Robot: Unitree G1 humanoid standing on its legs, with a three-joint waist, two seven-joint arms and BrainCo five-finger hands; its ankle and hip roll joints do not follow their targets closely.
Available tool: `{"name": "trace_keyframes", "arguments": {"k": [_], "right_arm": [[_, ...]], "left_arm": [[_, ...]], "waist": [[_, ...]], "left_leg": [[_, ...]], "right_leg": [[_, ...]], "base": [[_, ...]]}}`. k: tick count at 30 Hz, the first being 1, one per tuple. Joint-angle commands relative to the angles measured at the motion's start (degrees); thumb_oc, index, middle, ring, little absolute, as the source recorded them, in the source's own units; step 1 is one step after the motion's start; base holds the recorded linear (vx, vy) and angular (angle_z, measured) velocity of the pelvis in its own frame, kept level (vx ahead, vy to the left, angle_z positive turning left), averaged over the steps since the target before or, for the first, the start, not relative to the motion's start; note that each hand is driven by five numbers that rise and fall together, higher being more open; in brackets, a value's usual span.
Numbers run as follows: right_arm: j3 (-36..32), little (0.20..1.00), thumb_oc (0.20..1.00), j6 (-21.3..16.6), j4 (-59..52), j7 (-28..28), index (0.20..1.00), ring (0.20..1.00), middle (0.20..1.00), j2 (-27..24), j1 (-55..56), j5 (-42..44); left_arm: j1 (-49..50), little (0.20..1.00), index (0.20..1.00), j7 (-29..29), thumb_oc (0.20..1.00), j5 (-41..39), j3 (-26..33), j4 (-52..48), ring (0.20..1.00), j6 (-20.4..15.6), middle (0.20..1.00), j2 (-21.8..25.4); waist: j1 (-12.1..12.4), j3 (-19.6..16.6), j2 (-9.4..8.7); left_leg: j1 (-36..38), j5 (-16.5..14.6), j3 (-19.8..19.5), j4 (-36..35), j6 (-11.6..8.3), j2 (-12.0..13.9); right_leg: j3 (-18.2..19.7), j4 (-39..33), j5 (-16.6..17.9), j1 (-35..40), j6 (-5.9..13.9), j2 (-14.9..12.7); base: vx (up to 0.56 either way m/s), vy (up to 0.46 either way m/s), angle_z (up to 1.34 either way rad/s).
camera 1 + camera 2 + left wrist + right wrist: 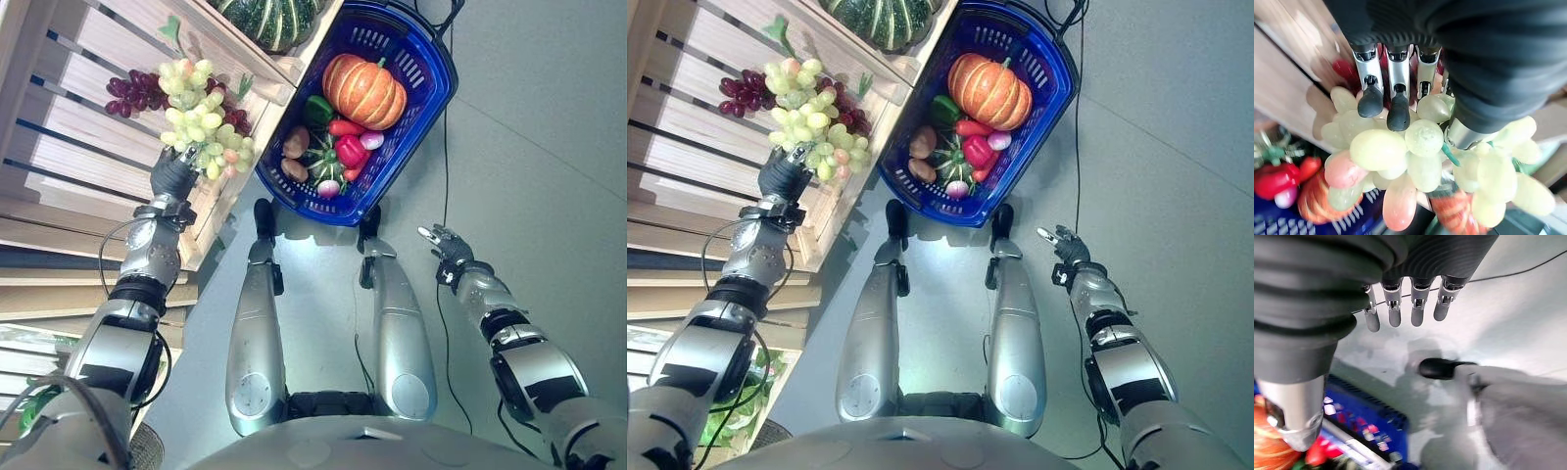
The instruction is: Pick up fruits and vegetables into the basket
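My left hand (173, 176) reaches up to the wooden shelf, its fingers (1398, 105) curled round a bunch of green grapes (201, 117). The bunch (1422, 142) hangs at the shelf's edge, beside dark purple grapes (132, 91). On the floor in front of me stands the blue basket (421, 54). It holds an orange pumpkin (364, 90), a green pepper (316, 110), red peppers (350, 149), potatoes (295, 143), a small striped squash and radishes. My right hand (443, 243) hangs open over the grey floor to the basket's right, its fingers (1418, 308) straight and holding nothing.
A large green striped squash (269, 18) lies on the shelf's upper board, next to the basket's left rim. The wooden slatted shelf (69, 147) takes up the left side. Grey floor (549, 147) stretches to the right.
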Motion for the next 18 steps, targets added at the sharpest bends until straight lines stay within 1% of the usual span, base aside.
{"name": "trace_keyframes", "arguments": {"k": [1, 5, 9, 10, 11, 14, 16, 17, 18], "right_arm": [[-1.9, 1.0, 1.0, -3.7, -4.2, 0.4, 1.0, 1.0, 1.0, -0.3, 2.7, 3.2], [-1.6, 1.0, 1.0, -6.5, -12.2, 0.2, 1.0, 1.0, 1.0, 0.0, 3.0, 5.3], [-1.4, 1.0, 1.0, -7.3, -17.0, 0.0, 1.0, 1.0, 1.0, 0.2, 3.5, 6.8], [-1.1, 1.0, 1.0, -8.8, -21.3, 0.2, 1.0, 1.0, 1.0, 0.1, 3.7, 7.9], [-1.0, 1.0, 1.0, -9.3, -23.3, 0.2, 1.0, 1.0, 1.0, 0.2, 3.8, 8.1], [-0.4, 1.0, 1.0, -9.8, -29.5, 0.5, 1.0, 1.0, 1.0, -0.2, 3.7, 10.4], [0.0, 1.0, 1.0, -10.3, -32.2, 1.5, 1.0, 1.0, 1.0, -0.1, 3.6, 11.4], [0.1, 1.0, 1.0, -10.5, -32.4, 1.9, 1.0, 1.0, 1.0, 0.0, 3.6, 11.6], [0.3, 1.0, 1.0, -10.2, -34.6, 2.1, 1.0, 1.0, 1.0, 0.0, 3.6, 11.9]], "left_arm": [[-0.6, 0.2, 0.2, -2.8, 0.2, 0.8, 2.5, -4.8, 0.2, -4.4, 0.2, 0.9], [-0.8, 0.2, 0.2, -2.3, 0.2, 5.0, 0.8, -8.0, 0.2, -4.4, 0.2, 1.4], [-0.5, 0.2, 0.2, -1.9, 0.2, 6.6, 0.1, -10.1, 0.2, -4.9, 0.2, 1.4], [-0.3, 0.2, 0.2, -1.2, 0.2, 10.0, -1.1, -12.1, 0.2, -5.4, 0.2, 1.2], [-0.3, 0.2, 0.2, 0.0, 0.2, 11.9, -1.7, -13.3, 0.2, -5.6, 0.2, 1.0], [-0.5, 0.2, 0.2, 1.8, 0.2, 15.6, -3.6, -15.9, 0.2, -5.9, 0.2, 1.6], [-0.8, 0.2, 0.2, 3.8, 0.2, 18.5, -4.9, -17.7, 0.2, -5.8, 0.2, 1.8], [-0.8, 0.2, 0.2, 3.8, 0.2, 18.7, -5.1, -17.8, 0.2, -5.9, 0.2, 1.8], [-1.2, 0.2, 0.2, 4.9, 0.2, 19.9, -5.9, -19.2, 0.2, -5.5, 0.2, 2.0]], "waist": [[1.2, -1.7, -1.33], [0.8, -1.7, -1.25], [0.6, -1.7, -1.2], [0.3, -1.7, -1.16], [0.3, -1.7, -1.13], [0.0, -1.7, -1.13], [-0.2, -1.7, -1.12], [-0.2, -1.7, -1.12], [-0.3, -1.7, -1.13]], "left_leg": [[-2.4, -5.1, 1.9, 5.4, 3.99, -3.3], [-2.3, -5.4, 2.3, 5.6, 3.89, -3.2], [-2.3, -5.4, 2.5, 5.6, 3.84, -3.1], [-2.4, -5.4, 2.7, 5.6, 3.84, -3.1], [-2.4, -5.4, 2.7, 5.6, 3.78, -3.1], [-2.5, -5.2, 2.9, 5.5, 3.71, -2.9], [-2.5, -5.1, 3.1, 5.3, 3.74, -2.9], [-2.5, -5.0, 3.2, 5.3, 3.74, -2.9], [-2.5, -5.0, 3.3, 5.1, 3.74, -2.9]], "right_leg": [[-0.9, 0.0, -1.7, 2.3, -2.08, 1.6], [-0.8, 0.2, -1.9, 2.3, -1.97, 1.5], [-0.8, 0.1, -1.7, 2.2, -1.89, 1.5], [-0.7, -0.1, -1.6, 2.2, -1.87, 1.4], [-0.7, -0.1, -1.5, 2.1, -1.85, 1.5], [-0.6, -0.1, -1.5, 2.0, -1.74, 1.5], [-0.6, -0.3, -1.4, 1.9, -1.71, 1.5], [-0.6, -0.3, -1.4, 1.9, -1.7, 1.5], [-0.6, -0.3, -1.3, 1.9, -1.64, 1.5]], "base": [[0.0, 0.0, 0.0], [0.0, 0.0, 0.0], [0.0, 0.0, 0.0], [0.0, 0.0, 0.0], [0.0, 0.0, 0.0], [0.0, 0.0, 0.0], [0.0, 0.0, 0.0], [0.0, 0.0, 0.0], [0.0, 0.0, 0.0]]}}
